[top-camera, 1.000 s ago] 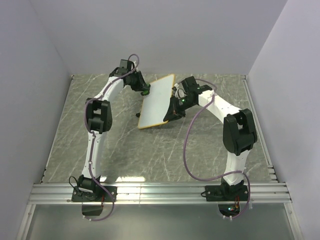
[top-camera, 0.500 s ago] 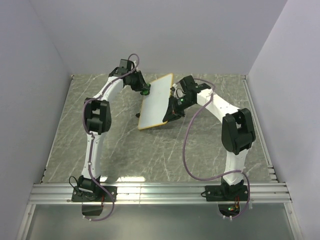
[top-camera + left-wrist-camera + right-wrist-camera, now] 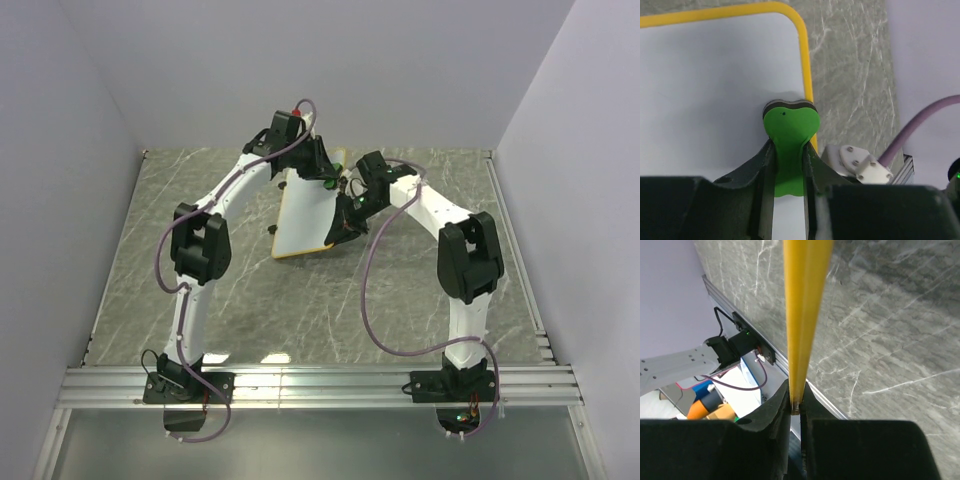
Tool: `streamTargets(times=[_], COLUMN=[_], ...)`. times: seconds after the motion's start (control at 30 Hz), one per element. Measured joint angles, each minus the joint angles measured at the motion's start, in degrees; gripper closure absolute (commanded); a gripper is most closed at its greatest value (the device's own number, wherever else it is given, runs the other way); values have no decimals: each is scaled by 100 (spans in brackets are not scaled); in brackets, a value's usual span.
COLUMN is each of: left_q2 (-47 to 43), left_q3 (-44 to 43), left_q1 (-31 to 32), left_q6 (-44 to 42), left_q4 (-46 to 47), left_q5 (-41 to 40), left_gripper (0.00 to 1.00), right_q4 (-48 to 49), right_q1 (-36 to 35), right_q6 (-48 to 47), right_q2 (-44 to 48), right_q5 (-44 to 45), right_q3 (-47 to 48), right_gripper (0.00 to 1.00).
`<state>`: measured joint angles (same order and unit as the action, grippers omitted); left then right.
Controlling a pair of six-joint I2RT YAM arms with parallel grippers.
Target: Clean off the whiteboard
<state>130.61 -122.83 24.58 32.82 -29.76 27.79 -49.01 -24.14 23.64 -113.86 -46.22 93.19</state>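
Note:
The whiteboard (image 3: pixel 304 214) has a white face and a yellow-orange frame, and it is lifted at a tilt above the back middle of the table. My right gripper (image 3: pixel 345 216) is shut on its right edge. In the right wrist view the frame (image 3: pixel 805 315) runs edge-on up from my right gripper (image 3: pixel 796 392). My left gripper (image 3: pixel 323 180) is shut on a green eraser (image 3: pixel 790 122). The eraser's dark pad presses on the board's blank face (image 3: pixel 715 75), by the rounded corner of the frame (image 3: pixel 805 55). My left gripper (image 3: pixel 788 146) pinches the eraser's narrow waist.
The grey marble table (image 3: pixel 200 300) has side walls close on the left and right. An aluminium rail (image 3: pixel 320 385) with both arm bases runs along its near edge. In the right wrist view, the table's edge rail (image 3: pixel 765 347) and cables show beyond it.
My left arm has swung right and up, carrying the eraser from the board's left edge across to its far right corner. The board stands at about the same tilt. The right grip has held.

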Motion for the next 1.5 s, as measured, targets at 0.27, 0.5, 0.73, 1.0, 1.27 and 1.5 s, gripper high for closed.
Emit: streamTargets(times=[0.27,0.5,0.73,1.0,1.27,1.5], left_q2=[-422,-1198,-2253,-3187,-4085,-4710], left_q3=[553,1285,2000,2994,4745,6081], left_q1=[-382,-1582,-2804,-3171,-3252,-3263], left_q6=[302,638,730,527,229,57], left_q4=[101,125,247,90,-98,-247], left_q5=[238,369,358,-76,-890,-1622], left_gripper=[100,100,100,100,100,80], right_q4=[-48,59,522,1165,1604,2011], right_q1=[-98,-280,-216,-140,-87,15], right_q6=[-162,-201,155,706,962,981], right_q2=[-186,-367,-369,-356,-48,844], right_q5=[79,177,146,-22,-170,-358], right_q3=[382,839,1163,1270,1217,466], right_gripper=[100,88,49,29,22,22])
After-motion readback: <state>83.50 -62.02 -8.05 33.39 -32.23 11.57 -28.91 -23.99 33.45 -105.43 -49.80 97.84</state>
